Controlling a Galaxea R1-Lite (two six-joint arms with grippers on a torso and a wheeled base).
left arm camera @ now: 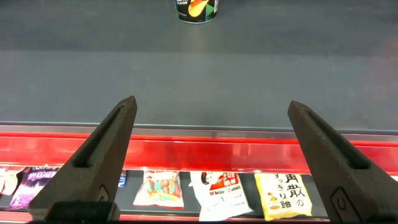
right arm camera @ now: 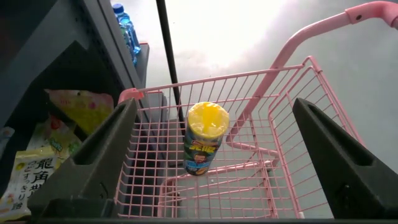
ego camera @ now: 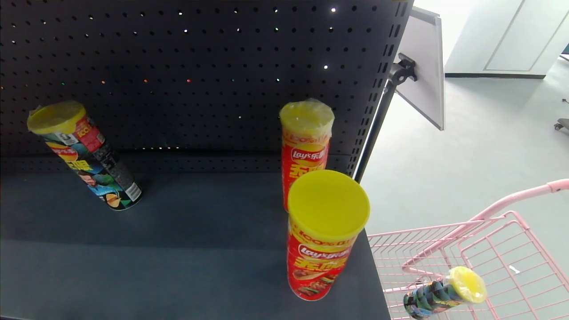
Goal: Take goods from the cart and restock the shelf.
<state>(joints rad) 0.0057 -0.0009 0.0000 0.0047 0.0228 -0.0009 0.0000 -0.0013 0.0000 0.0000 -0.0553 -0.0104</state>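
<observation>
The shelf (ego camera: 186, 249) is a dark grey board backed by a black pegboard (ego camera: 200, 66). Three crisp cans with yellow lids stand on it. A can with a dark, many-coloured label (ego camera: 89, 158) stands at the far left, near the pegboard. A red can (ego camera: 306, 149) stands far right, close to the pegboard, its lid under clear wrap. A second red can (ego camera: 323, 240) stands just in front of it, near the shelf's right edge and nearer the front. From the head view the two red cans overlap, so I cannot tell whether they touch.

To the right of the shelf, lower down, is the pink wire cart (ego camera: 502, 249). It holds one more dark-labelled crisp can (ego camera: 442, 293), its yellow lid turned up and to the right. I cannot tell whether it stands upright or leans on the wire.

The right tool (right arm camera: 214, 102) hangs above the cart with its fingers spread wide and nothing between them. The can shows below the gap.

The left tool (left arm camera: 211, 102) is also spread wide and holds nothing. It sits at the shelf's front edge, over the red price strip (left arm camera: 199, 149), with snack bags (left arm camera: 221, 196) on the shelf below.

A white sign panel (ego camera: 422, 71) sticks out on a bracket at the shelf's upper right.
</observation>
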